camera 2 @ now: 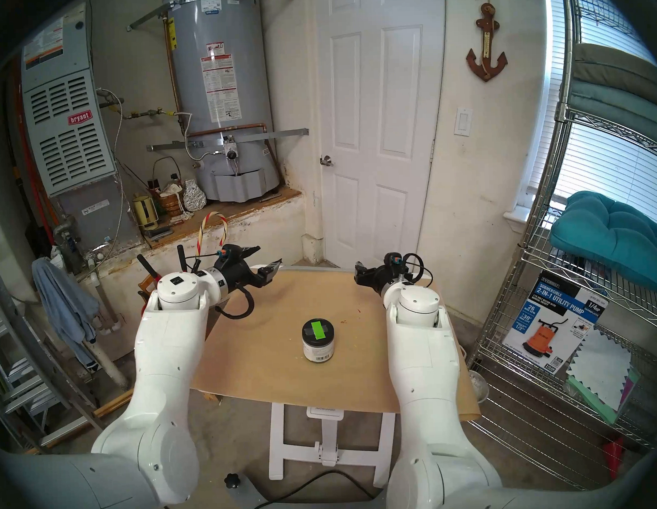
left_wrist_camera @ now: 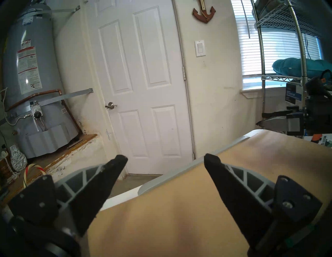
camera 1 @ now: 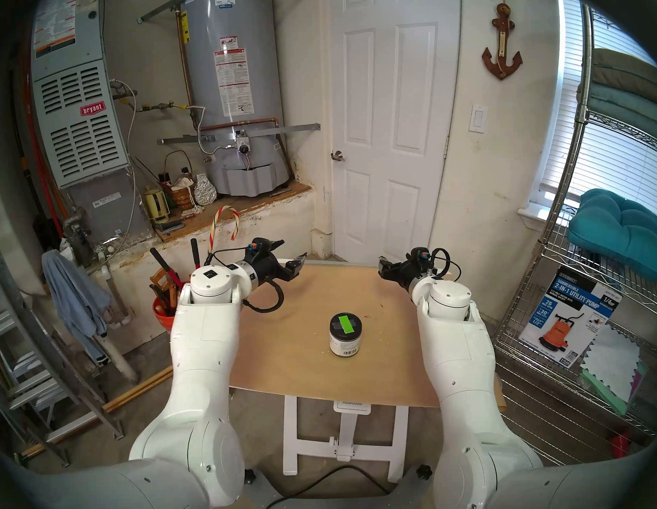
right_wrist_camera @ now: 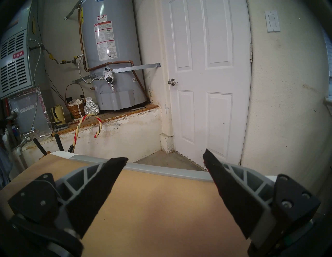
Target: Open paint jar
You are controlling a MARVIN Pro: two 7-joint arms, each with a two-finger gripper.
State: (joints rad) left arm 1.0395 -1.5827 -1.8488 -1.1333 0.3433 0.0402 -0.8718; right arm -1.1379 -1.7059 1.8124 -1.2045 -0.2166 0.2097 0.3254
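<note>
While nothing is gripped yet, the left pincer (camera 1: 296,266) hangs above the counter's (camera 1: 383,377) far left corner, fingers apart and empty. Going right, the jar (camera 1: 345,335) stands upright near the counter's middle, lid (camera 1: 345,322) on, well apart from both arms. Above the far right corner the right pincer (camera 1: 382,266) is likewise spread and empty. I judge one pincer should brace the jar's wall low while the other squares onto the lid's rim and twists, without tipping it.

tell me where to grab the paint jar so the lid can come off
Judging by its pose, hold the paint jar by its labelled side wall from one side; it stands upright. Take the black lid from above, across its round rim. Both grippers are open and far off.
</note>
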